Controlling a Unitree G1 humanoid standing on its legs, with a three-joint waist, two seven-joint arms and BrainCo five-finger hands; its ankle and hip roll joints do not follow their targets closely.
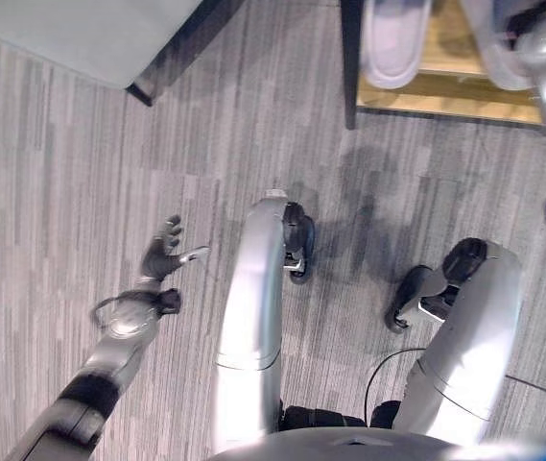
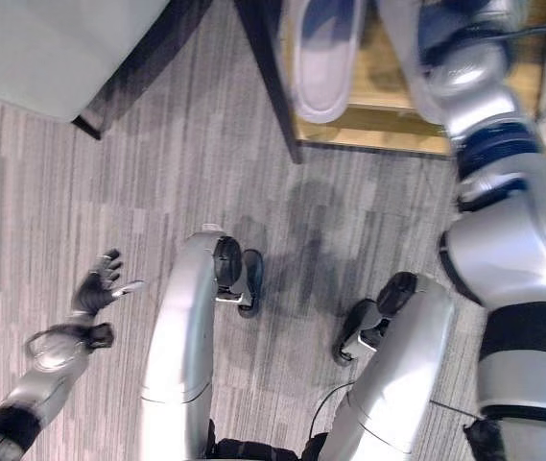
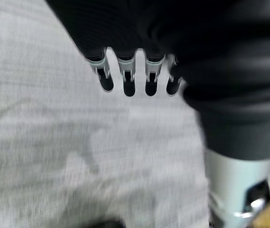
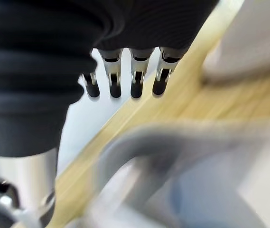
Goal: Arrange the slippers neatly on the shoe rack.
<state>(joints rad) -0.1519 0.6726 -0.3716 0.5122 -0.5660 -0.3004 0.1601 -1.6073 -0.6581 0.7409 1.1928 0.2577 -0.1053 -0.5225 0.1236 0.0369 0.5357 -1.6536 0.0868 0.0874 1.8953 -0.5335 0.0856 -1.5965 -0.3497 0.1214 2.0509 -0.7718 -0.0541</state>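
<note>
The wooden shoe rack (image 2: 378, 120) has a pale grey slipper (image 2: 322, 67) sitting on its shelf, the right hand (image 4: 125, 76) hovers released over it, and the left hand (image 1: 162, 254) hangs relaxed above the floor (image 1: 81, 173).

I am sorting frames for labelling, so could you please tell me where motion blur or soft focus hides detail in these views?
Right wrist view: the pale grey slipper in the foreground is smeared, its edges unreadable, and the light wooden shoe rack is soft. Left wrist view: the grey carpet floor is blurred. Left eye view: the left robot hand is motion-blurred, fingers spread; the right robot hand is smeared.
</note>
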